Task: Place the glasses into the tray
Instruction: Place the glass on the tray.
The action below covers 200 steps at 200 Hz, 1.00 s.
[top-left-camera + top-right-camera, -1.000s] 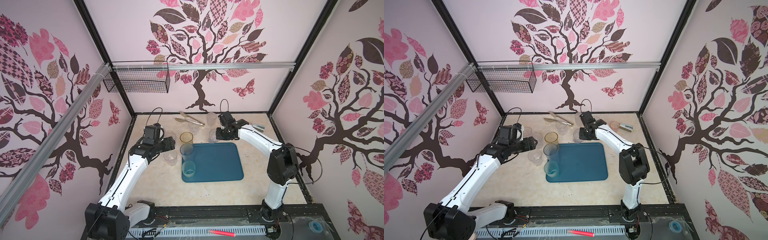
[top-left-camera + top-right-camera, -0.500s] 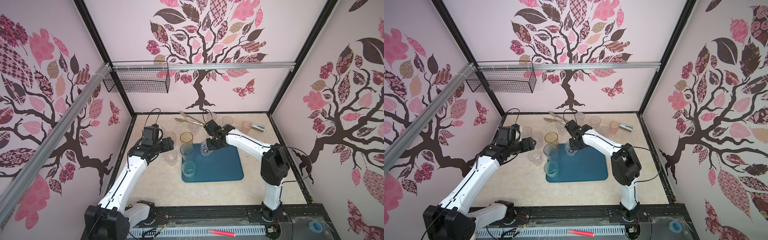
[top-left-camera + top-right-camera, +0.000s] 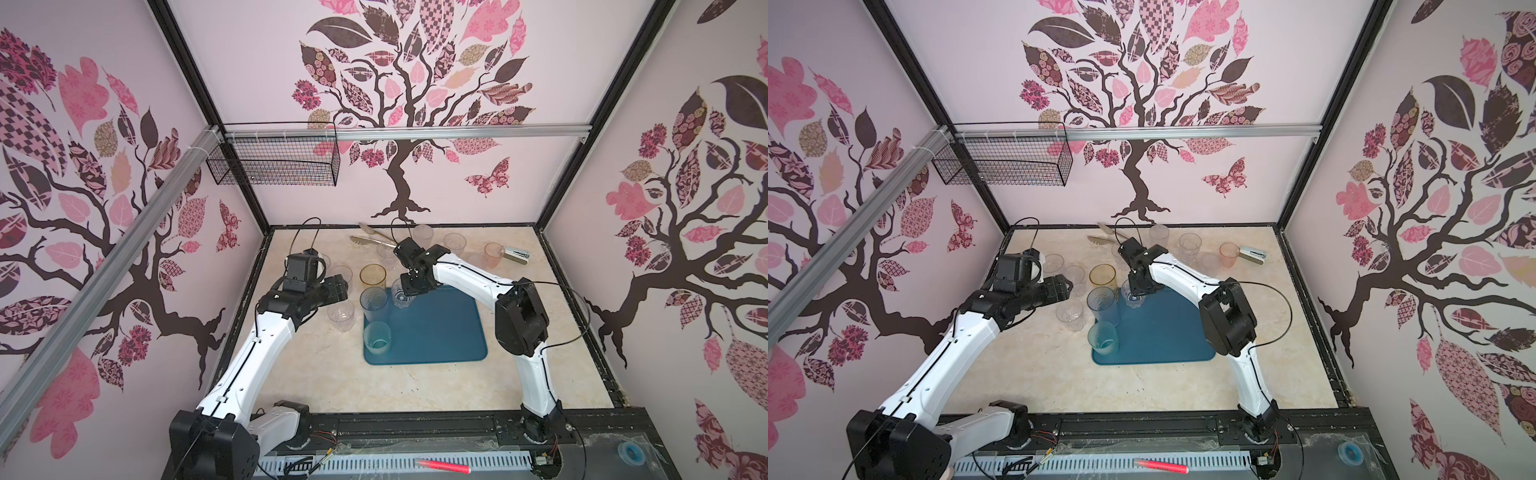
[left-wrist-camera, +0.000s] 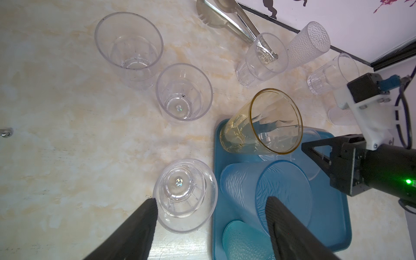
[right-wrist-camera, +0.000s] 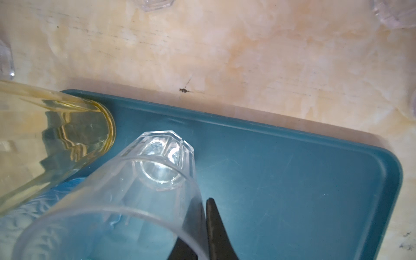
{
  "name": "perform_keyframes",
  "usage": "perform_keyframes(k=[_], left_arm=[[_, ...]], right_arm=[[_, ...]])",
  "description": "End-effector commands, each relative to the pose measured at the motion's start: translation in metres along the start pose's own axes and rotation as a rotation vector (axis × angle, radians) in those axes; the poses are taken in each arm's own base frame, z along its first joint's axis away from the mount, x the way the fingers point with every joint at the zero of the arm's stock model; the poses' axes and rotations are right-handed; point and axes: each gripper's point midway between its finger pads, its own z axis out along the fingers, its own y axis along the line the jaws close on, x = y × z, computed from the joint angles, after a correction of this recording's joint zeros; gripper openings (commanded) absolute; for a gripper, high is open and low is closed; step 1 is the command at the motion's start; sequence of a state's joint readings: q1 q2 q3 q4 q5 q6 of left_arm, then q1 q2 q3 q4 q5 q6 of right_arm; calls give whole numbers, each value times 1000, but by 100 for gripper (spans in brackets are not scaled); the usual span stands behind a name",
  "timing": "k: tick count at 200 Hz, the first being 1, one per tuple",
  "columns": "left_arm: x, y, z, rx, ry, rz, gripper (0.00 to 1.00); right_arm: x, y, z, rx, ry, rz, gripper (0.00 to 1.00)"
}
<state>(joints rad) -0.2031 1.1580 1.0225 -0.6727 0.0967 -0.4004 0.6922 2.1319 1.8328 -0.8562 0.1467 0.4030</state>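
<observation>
The right gripper (image 5: 203, 209) is closed on one wall of the held glass (image 5: 157, 171), one finger inside and one outside. The glass hangs over the far left corner of the tray (image 5: 292, 180); we cannot tell whether its base touches the tray floor. The left gripper (image 4: 211, 201) stands wide and empty above a clear glass (image 4: 184, 195) that sits on the table (image 4: 67, 146) just beside the tray.

- **Hazard 1:** a single-wall pinch lets the held glass swing or slip, and we judge that releasing before the base is seated would tip it.
- **Hazard 2:** the held glass is just beside the amber glass (image 5: 67, 135), which stands at the tray corner next to the rim. A sideways shift could knock it over or off.
- **Hazard 3:** one left finger lies above the frosted glass (image 4: 281, 180) in the tray, so a straight descent could strike it.

We count twelve glasses. Three stand in the tray (one amber, two frosted), and the held one is over it. Eight are off the tray: three to its left and five at the far side, among them one pink glass (image 3: 494, 254). There is one tray, one tongs (image 3: 372, 240) and one stapler (image 3: 516, 254).
</observation>
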Motion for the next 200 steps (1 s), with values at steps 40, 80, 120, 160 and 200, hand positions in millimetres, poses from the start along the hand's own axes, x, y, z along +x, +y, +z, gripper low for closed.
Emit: perform_keyframes(k=[40,80,120,160,200], left_arm=[[9,1,7,9,29,-4,79],[11,3,10,1,34,-11,79],[12,7,8,-15,27,-9,79],[13,6,10,-10,34,-11,79],[8,9,4,-33,13,1,79]], right_arm=[[10,2,12,20,50,-24,24],[6,4,7,-1,29,-16,28],[-9,12,-9,-37,-5,-18,35],[-15,18,-30,-92,-38,-10,43],[-24,15,-50,-130,-74,6,48]])
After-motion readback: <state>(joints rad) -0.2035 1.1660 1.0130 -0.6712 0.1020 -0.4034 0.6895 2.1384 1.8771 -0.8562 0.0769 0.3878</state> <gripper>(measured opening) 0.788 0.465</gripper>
